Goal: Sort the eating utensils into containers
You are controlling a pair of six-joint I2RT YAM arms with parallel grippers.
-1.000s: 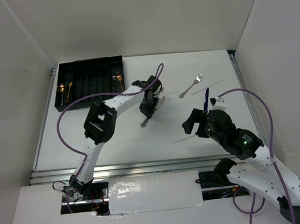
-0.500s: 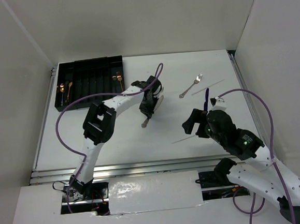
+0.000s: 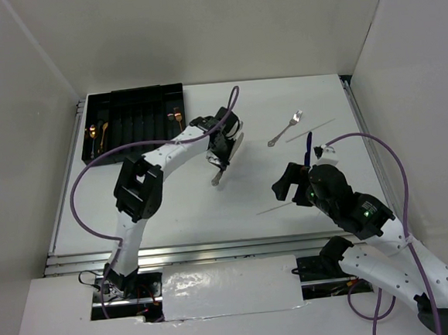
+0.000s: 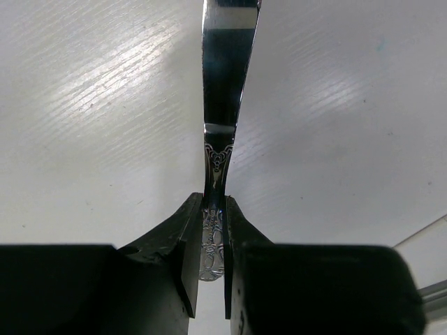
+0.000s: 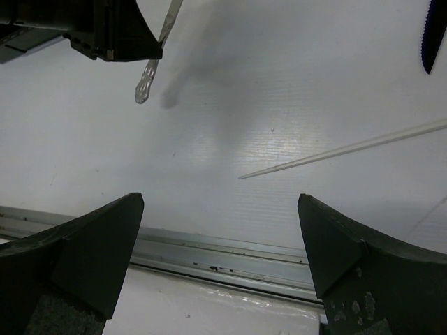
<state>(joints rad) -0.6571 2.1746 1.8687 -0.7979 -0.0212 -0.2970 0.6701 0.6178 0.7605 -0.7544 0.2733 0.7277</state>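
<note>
My left gripper (image 3: 222,158) is shut on the ornate handle of a silver utensil (image 4: 225,105), which hangs just above the table near the middle (image 3: 217,177). The handle end sits between the fingers (image 4: 187,244). The black cutlery tray (image 3: 131,97) lies at the back left, with copper-gold utensils in a left slot (image 3: 93,135) and a right slot (image 3: 178,118). A silver fork (image 3: 285,128) lies at the back right. A dark serrated knife (image 3: 309,147) lies beside the right arm; its tip shows in the right wrist view (image 5: 431,35). My right gripper (image 3: 286,184) is open and empty (image 5: 223,258).
A thin pale stick (image 3: 310,130) lies next to the fork, and another (image 3: 277,207) lies in front of my right gripper, also in the right wrist view (image 5: 342,150). A metal rail (image 5: 223,248) runs along the near table edge. White walls enclose the table.
My left gripper has risen a little with the silver utensil held in it, and its elbow has swung left. The right arm has not moved.
</note>
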